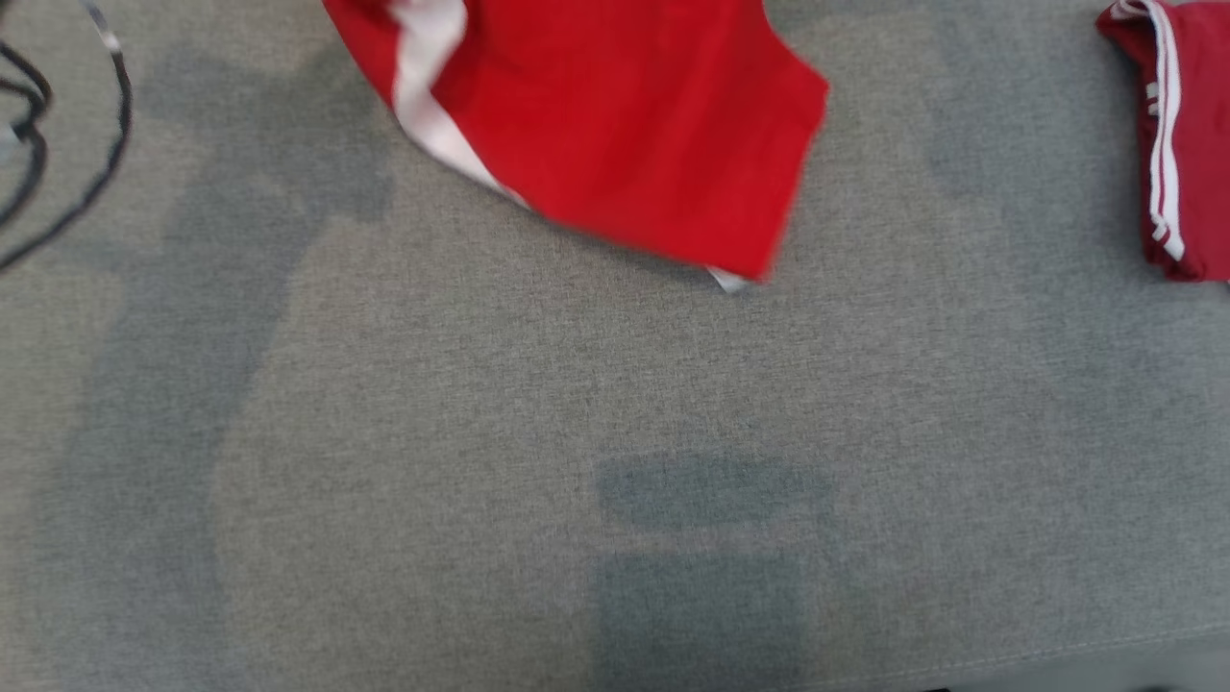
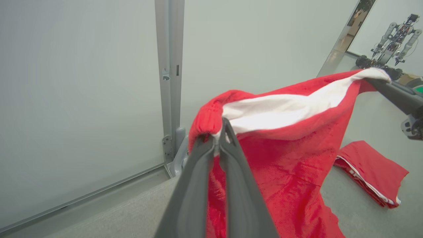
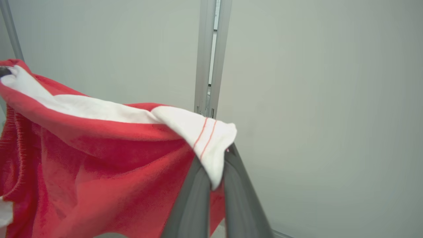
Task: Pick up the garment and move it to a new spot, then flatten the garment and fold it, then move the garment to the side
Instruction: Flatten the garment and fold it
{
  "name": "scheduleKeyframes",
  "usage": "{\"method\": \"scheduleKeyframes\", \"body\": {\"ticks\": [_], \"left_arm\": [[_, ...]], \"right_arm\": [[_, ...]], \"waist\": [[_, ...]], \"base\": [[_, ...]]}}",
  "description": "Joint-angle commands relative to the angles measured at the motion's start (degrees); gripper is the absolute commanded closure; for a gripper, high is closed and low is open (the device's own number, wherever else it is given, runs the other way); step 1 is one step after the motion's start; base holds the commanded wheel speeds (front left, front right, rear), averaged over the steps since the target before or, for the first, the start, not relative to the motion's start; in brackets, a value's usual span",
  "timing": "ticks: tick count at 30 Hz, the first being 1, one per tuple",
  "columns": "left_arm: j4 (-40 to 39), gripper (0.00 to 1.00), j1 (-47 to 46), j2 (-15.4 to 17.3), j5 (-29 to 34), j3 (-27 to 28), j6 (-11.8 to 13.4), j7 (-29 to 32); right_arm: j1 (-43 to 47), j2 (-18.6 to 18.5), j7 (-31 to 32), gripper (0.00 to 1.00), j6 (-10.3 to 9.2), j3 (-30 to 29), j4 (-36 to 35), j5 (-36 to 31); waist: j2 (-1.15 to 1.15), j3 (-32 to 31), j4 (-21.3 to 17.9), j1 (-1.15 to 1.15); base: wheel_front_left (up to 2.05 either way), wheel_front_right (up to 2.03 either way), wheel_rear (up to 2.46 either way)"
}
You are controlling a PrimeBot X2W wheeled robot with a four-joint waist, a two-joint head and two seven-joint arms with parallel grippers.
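A grey woven surface (image 1: 480, 432) is spread across the near ground, crossed by soft shadows. At its far left edge, black cables (image 1: 58, 125) are looped; at its far right, a folded piece (image 1: 1187, 144) of darker red cloth with white stripes is laid flat. Behind the surface, pale wall panels (image 2: 82, 99) are joined by an upright metal post (image 2: 169, 66), and another robot (image 2: 390, 39) is seen far off through an opening.

The garment (image 1: 615, 125) is held up over the far middle of the surface. It is made of bright red fleecy cloth with a white band along its upper edge and a ribbed red hem at one corner. That ribbed corner is pinched by the left gripper (image 2: 218, 138), fingers pressed together on it. The white corner, marked with two thin red lines, is clamped in the same way by the right gripper (image 3: 216, 165).

The top edge is stretched between the two grippers, so the long axis runs left to right, with the body hanging downward. Whether the blurred lower hem touches the surface cannot be told.
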Motion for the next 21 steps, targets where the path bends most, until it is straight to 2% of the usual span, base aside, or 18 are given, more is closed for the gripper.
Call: {"method": "scheduleKeyframes", "body": {"ticks": [1,5,10,14,17,21], "left_arm": [[2.6,1.0,-2.9,-1.1,1.8,0.3,0.5,-1.3],[12.1,1.0,-13.4,-4.3,8.1,1.1,0.8,-8.5],[20.3,1.0,-19.1,-6.5,15.3,0.6,0.4,-21.5],[24.7,1.0,-14.4,-6.9,14.7,-1.4,-0.6,-27.0],[24.0,1.0,-7.8,-7.2,9.5,-3.2,-1.0,-27.0],[17.4,1.0,5.3,-2.7,3.4,-9.0,-1.0,-26.8]], "right_arm": [[-3.5,1.3,-1.2,1.0,-0.08,-0.1,2.2,-1.5],[-15.1,6.7,-6.2,1.0,-0.08,-2.0,11.2,-6.7],[-20.0,10.2,-13.2,1.0,-0.08,-3.0,19.2,-11.4],[-14.2,9.9,-16.5,1.0,-0.08,2.2,22.1,-10.7],[-6.8,8.0,-18.3,1.0,-0.08,6.7,20.9,-7.9],[7.2,5.2,-19.6,1.0,-0.08,9.7,16.9,-2.9]], "waist": [[0.25,9.5,-1.6,-0.01],[0.25,11.9,-3.0,-0.01],[0.25,12.8,-4.1,-0.01],[0.25,11.8,-4.5,-0.01],[0.25,10.5,-4.1,-0.01],[0.25,7.3,-3.7,-0.01]], "base": [[0.0,0.0,0.0],[0.0,0.0,0.0],[0.0,0.0,0.0],[0.0,0.0,0.0],[0.0,0.0,0.0],[0.0,0.0,0.0]]}}
